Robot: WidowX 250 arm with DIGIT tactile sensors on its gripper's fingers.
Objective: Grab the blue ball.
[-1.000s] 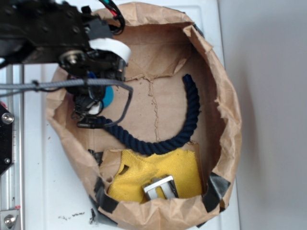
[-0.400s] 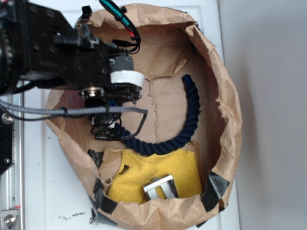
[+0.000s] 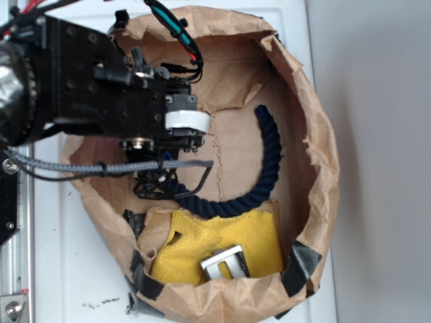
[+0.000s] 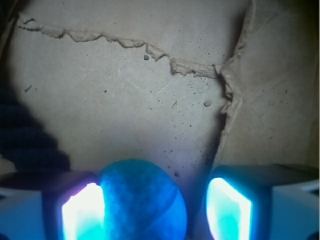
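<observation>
In the wrist view the blue ball (image 4: 142, 200) lies on the brown paper floor between my fingers. It touches the left pad (image 4: 82, 212), and a gap separates it from the right pad (image 4: 227, 207). My gripper (image 4: 155, 210) is open around the ball. In the exterior view the gripper (image 3: 158, 182) sits low in the left part of the paper bowl, and the black arm hides the ball. The dark navy rope (image 3: 269, 161) curves from the gripper's side round to the right; its end shows dark at the wrist view's left (image 4: 25, 135).
The crumpled brown paper wall (image 3: 323, 168) rings the work area. A yellow cloth (image 3: 222, 235) with a silver metal clip (image 3: 225, 262) on it lies at the front. A torn paper seam (image 4: 150, 47) runs ahead of the gripper.
The arm has moved right and a little towards the front of the bowl. The ball, visible beside the gripper one second ago, is now covered by the arm in the exterior view.
</observation>
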